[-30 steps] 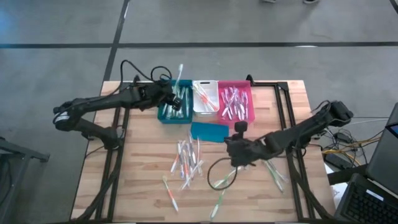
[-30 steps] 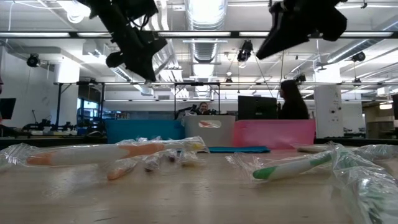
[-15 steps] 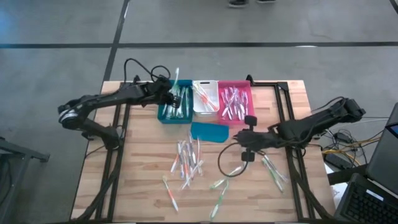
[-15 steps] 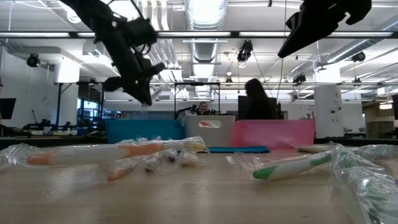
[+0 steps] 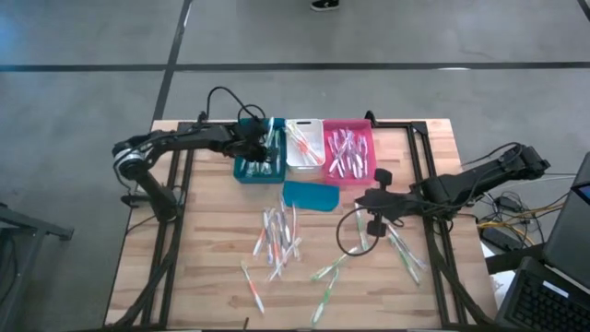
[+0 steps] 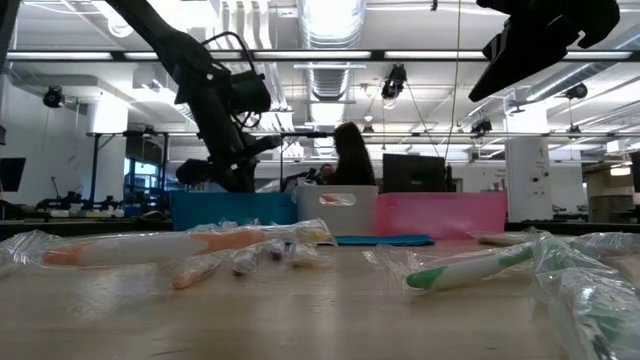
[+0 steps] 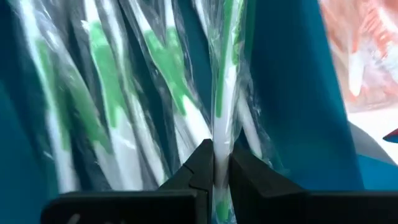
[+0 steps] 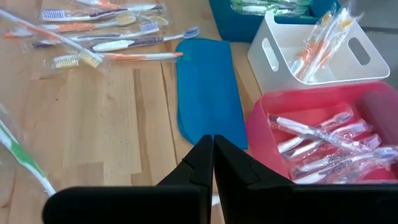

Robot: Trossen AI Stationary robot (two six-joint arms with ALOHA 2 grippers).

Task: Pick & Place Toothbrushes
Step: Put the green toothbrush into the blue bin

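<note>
On the table (image 5: 212, 258) we still have a loose scatter of wrapped toothbrushes (image 5: 278, 242) in front of three bins: the teal bin (image 5: 241, 171) takes green ones, the white bin (image 5: 300, 162) a few orange, the pink bin (image 5: 353, 175) purple; a flat teal lid (image 5: 310, 195) lies just before them. Our left gripper (image 7: 216, 175) hangs over the teal bin, fingers pinched on a green toothbrush (image 7: 222, 118) by its handle. Our right gripper (image 8: 212, 163) hovers near the pink bin, fingers clenched on nothing. We judge these light, stiff sticks slippery in their crinkly film, so mid-handle is the safest hold.
</note>
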